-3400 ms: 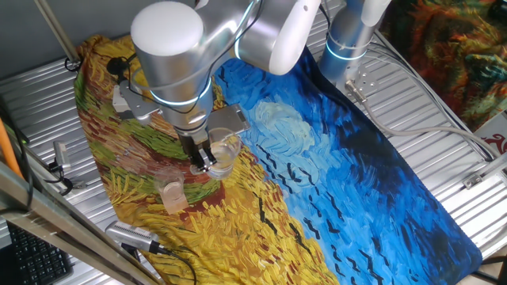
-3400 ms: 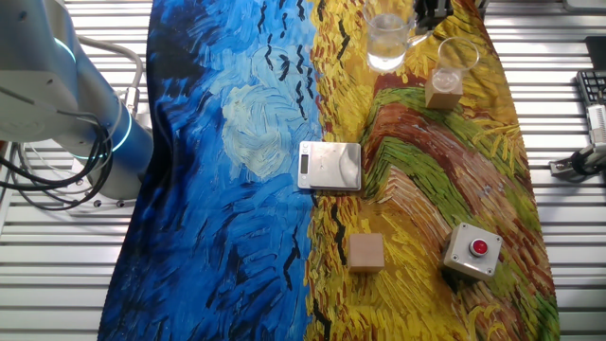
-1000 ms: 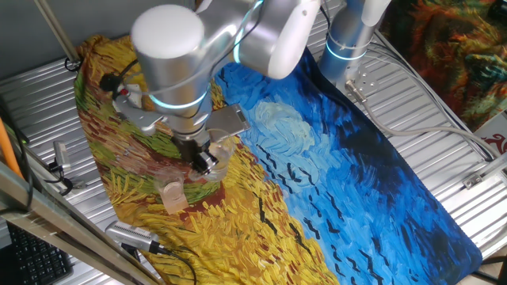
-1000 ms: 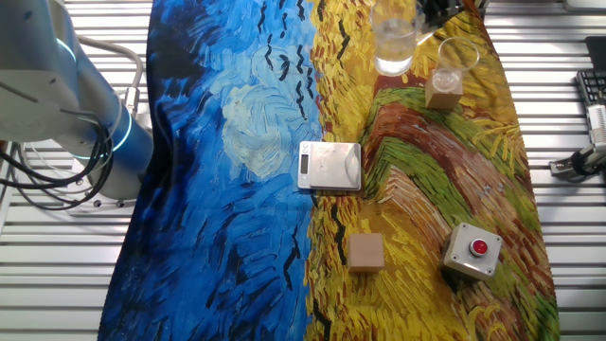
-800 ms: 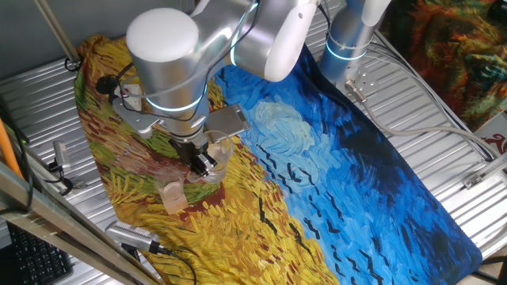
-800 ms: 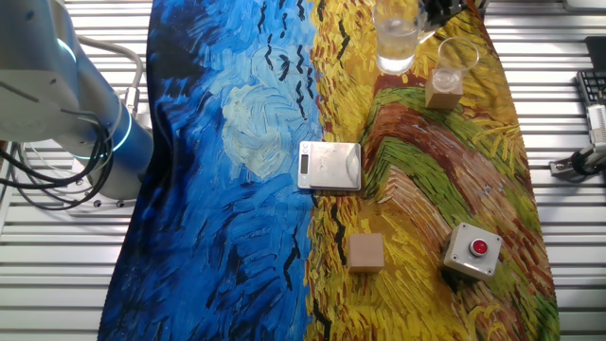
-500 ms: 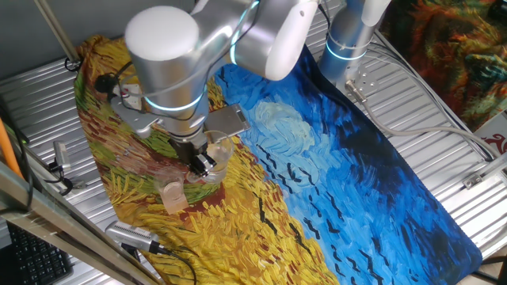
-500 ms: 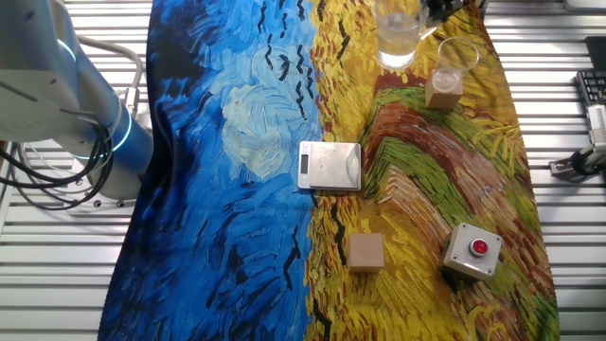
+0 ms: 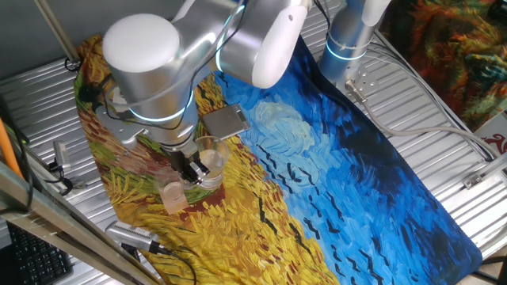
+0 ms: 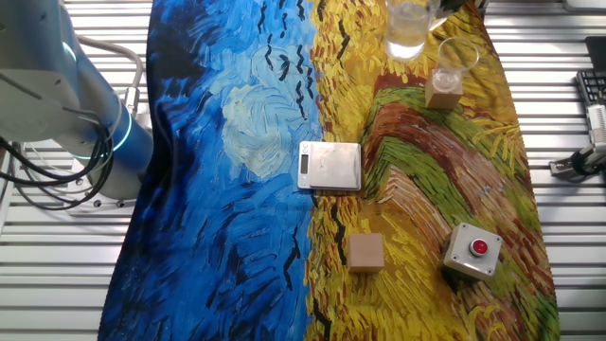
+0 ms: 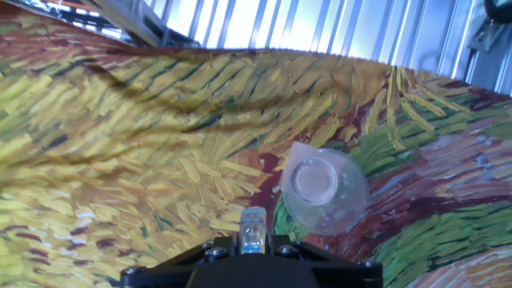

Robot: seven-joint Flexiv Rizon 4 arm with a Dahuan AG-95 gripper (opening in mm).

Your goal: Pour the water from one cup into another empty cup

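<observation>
Clear cup now lifted further off the cloth at top centre, closer to the other cup than a second ago. Gripper clamped on its handle. Water's not visibly pouring; next comes tilting over the other cup.

Ribbed metal table under painted cloth; on cloth: scale, wooden block, red-button box, clear cup on block.
</observation>
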